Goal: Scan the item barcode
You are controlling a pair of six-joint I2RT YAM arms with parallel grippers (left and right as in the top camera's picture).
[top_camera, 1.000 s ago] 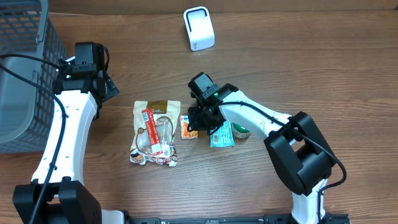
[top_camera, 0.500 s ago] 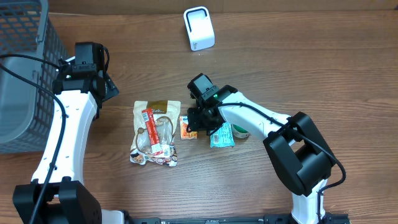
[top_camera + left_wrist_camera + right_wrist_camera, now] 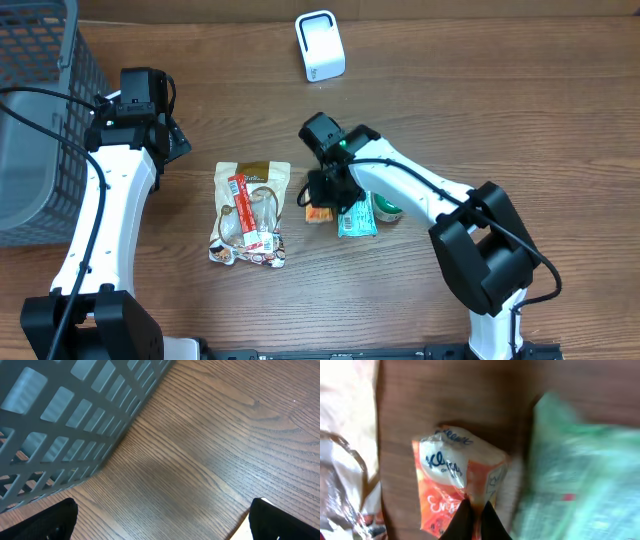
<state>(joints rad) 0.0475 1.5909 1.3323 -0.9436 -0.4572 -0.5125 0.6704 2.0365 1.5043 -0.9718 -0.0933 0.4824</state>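
Right tool [image 3: 472, 519] pinches the orange packet [image 3: 447, 477], crowded between clear bag [image 3: 250, 215] and green packet [image 3: 358, 220].

Soft, even light fills the overhead view, and only faint shadows sit on the wooden surface [image 3: 500, 110]. The left wrist view is sharp, with a broad dim shadow beside the basket [image 3: 75, 415]. The right wrist view is smeared: the orange packet [image 3: 455, 490] is soft and the green packet [image 3: 580, 460] is blurriest, perhaps from motion.
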